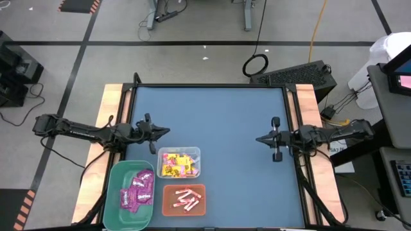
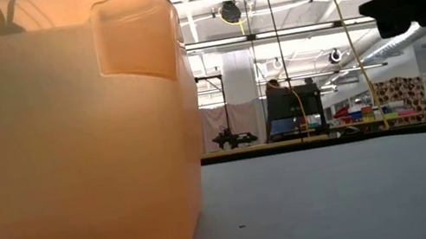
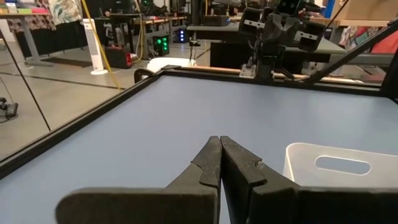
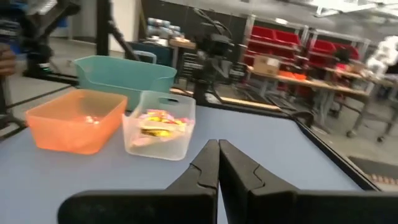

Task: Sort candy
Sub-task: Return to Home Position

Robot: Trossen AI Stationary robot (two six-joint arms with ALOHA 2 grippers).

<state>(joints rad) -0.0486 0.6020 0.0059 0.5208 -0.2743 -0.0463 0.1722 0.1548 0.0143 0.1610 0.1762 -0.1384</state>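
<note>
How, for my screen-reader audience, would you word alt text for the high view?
From above, sorted candy sits in three bins near the left gripper: magenta packets in the green bin, yellow packets in the clear bin, pink-and-white sticks in the orange bin. The right gripper sits opposite; both are shut.

Candy in three bins near left tool, right tool well apart.

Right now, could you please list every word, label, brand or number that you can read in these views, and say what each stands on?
No text can be read in any view.
Magenta packets in the green bin: print too small to read.
Yellow packets in the clear bin: print too small to read.
Pink-and-white sticks in the orange bin: print too small to read.
Cardboard box on a far workbench: too blurred to show any label.
</note>
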